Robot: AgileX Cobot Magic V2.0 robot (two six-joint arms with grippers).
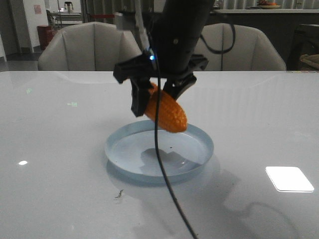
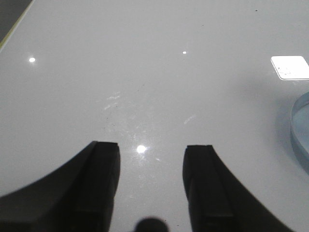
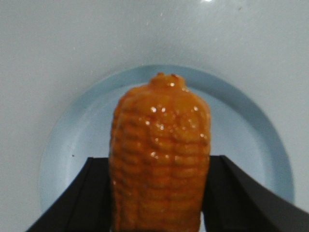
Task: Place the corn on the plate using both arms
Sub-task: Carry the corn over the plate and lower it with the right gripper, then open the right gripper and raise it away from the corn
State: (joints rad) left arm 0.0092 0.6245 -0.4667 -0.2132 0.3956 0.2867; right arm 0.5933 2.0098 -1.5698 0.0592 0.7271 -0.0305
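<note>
The orange corn (image 1: 167,113) hangs tilted a little above the pale blue plate (image 1: 205,149), its blunt end pointing down toward the plate's right side. My right gripper (image 1: 154,102) is shut on the cob's other end. In the right wrist view the corn (image 3: 159,154) fills the space between the black fingers (image 3: 91,193) of that gripper (image 3: 159,166), with the plate (image 3: 72,140) beneath it. My left gripper (image 2: 151,147) stands open over bare table with nothing between its fingers; the plate's rim (image 2: 300,130) shows off to one side. The left gripper is out of the front view.
A thin black cable (image 1: 164,174) hangs from the right arm across the plate toward the table's front edge. Two grey chairs (image 1: 89,47) (image 1: 244,47) stand behind the glossy white table (image 1: 60,149). A bright window reflection (image 1: 289,178) lies at front right.
</note>
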